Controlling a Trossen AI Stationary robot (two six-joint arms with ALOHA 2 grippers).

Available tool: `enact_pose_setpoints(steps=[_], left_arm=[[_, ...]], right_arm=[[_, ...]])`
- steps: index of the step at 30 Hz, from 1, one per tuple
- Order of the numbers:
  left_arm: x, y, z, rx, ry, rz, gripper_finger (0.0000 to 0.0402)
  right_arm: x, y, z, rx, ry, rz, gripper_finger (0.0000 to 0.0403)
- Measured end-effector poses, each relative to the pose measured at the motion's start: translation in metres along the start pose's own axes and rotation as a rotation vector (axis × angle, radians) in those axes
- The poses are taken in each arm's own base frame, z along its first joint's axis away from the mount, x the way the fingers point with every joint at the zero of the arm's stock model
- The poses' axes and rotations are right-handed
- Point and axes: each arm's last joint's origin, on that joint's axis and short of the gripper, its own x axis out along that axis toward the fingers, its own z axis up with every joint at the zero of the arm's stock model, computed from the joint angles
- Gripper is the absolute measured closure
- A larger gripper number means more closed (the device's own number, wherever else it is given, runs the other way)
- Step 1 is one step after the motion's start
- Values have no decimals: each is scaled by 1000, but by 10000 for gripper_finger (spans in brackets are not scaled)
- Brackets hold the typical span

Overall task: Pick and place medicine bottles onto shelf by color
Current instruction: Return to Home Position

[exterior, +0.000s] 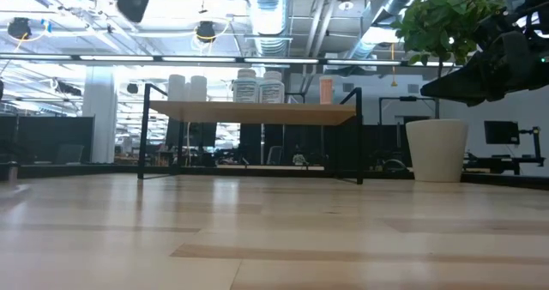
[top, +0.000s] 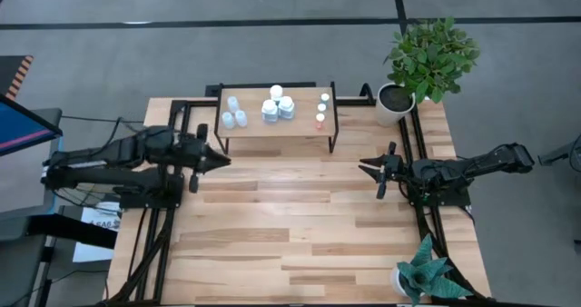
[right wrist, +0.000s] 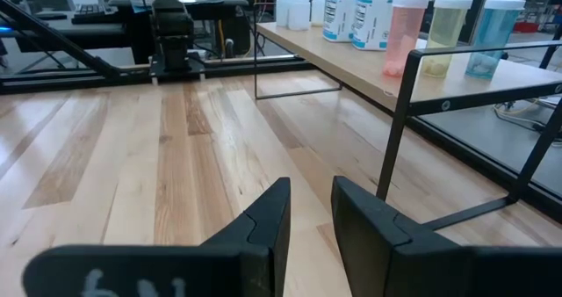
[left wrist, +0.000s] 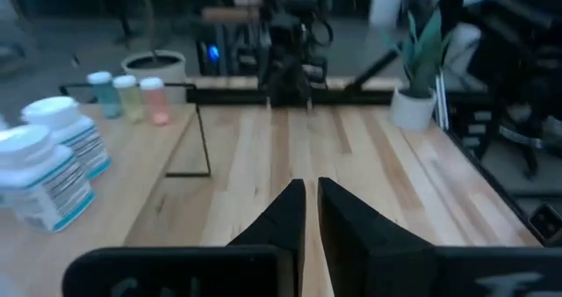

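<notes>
1. The shelf [top: 301, 128] stands at the far edge of the counter [top: 290, 216] and carries every bottle in view, sorted in 3 groups: pale-blue bottles [top: 233, 114] at its left end, white bottles [top: 279, 106] in the middle, and tinted bottles [top: 321, 109] in a short line at its right end. No bottle is visible on the counter itself.
2. The left gripper [top: 221, 160] hangs over the counter just in front of the shelf's left end. Its fingers are almost together, with only a sliver between them, and they hold nothing.
3. The right gripper [top: 365, 168] sits well out to the right of the shelf's front, pointing inward. Its fingers are a little apart and hold nothing.
4. By this layout the sorting looks finished, so the step in hand appears to be parking both arms.
5. The next move calls for the left arm to pull straight away from the shelf leg beside it, so that nothing gets nudged. The right arm has open counter around it and needs less care.
</notes>
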Motion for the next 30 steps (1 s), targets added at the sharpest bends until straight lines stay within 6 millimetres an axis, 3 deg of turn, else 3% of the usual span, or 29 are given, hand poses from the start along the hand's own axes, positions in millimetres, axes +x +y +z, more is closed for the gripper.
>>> enact_pose_setpoints(steps=[5,12,19,24,30], left_arm=[[-15,-1,-38,-74,-98,57,381],[-28,-3,-63,-428,-182,6,381],[-35,-5,-79,-290,-221,3,381],[-28,-1,-86,-244,-238,90,381],[-11,4,-109,-256,-267,201,381]], right_arm=[[0,0,0,0,0,0,294],[0,0,0,0,0,0,294],[0,0,0,0,0,0,294],[0,0,0,0,0,0,294],[0,0,0,0,0,0,294]])
